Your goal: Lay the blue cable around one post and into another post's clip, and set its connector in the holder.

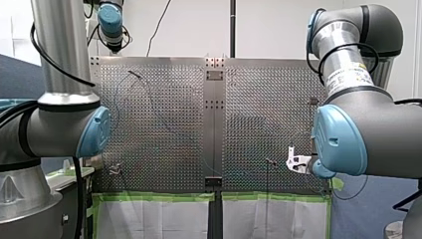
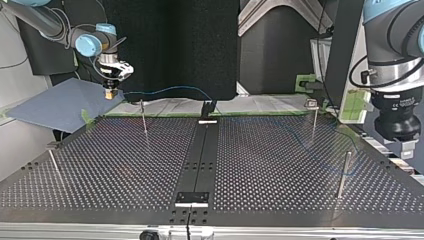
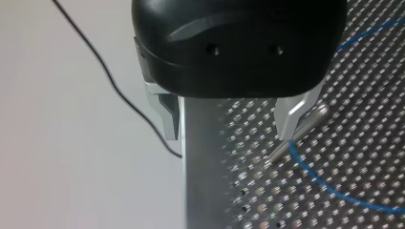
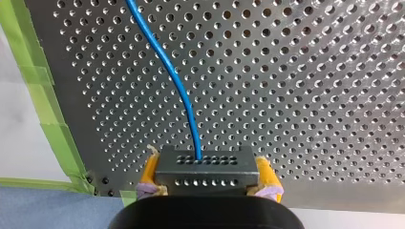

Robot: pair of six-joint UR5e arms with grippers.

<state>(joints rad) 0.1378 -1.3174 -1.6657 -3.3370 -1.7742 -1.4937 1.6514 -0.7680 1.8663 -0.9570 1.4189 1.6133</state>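
Your right pincer (image 4: 207,168) clamps the connector (image 4: 205,161), blue cable (image 4: 165,62) running ahead of it over the table (image 4: 310,71) (left pincer (image 3: 229,129) wide, empty).

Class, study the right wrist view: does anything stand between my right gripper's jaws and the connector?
Nothing visible does: the connector sits directly between the yellow pads of my right gripper, touching both.
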